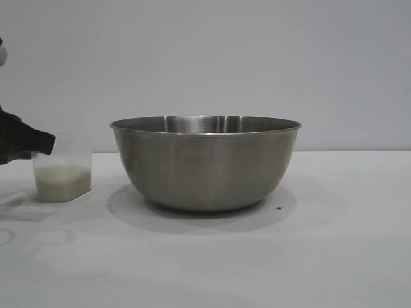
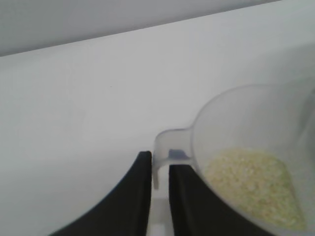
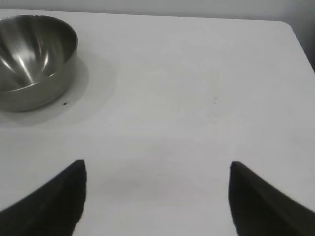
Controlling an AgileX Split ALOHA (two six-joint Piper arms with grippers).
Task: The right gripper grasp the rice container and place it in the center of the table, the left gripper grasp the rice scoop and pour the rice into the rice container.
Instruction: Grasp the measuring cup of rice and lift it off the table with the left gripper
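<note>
Steel bowl (image 1: 205, 163) at the middle of the white worktop (image 1: 334, 256), cup (image 1: 62, 176) of rice (image 1: 61, 181) standing left of it, left hand (image 2: 160, 194) closed on the cup's handle, right hand (image 3: 157, 196) spread wide, empty, apart from the bowl

One steel bowl (image 1: 205, 163), one rice scoop (image 1: 61, 174), two grippers.

Left gripper (image 1: 26, 144) mostly off-frame at nine o'clock, its tip masking the rice scoop (image 1: 62, 176) rim (handle unseen). In the right wrist view, the rice container (image 3: 34, 61) is clipped at ten o'clock.
</note>
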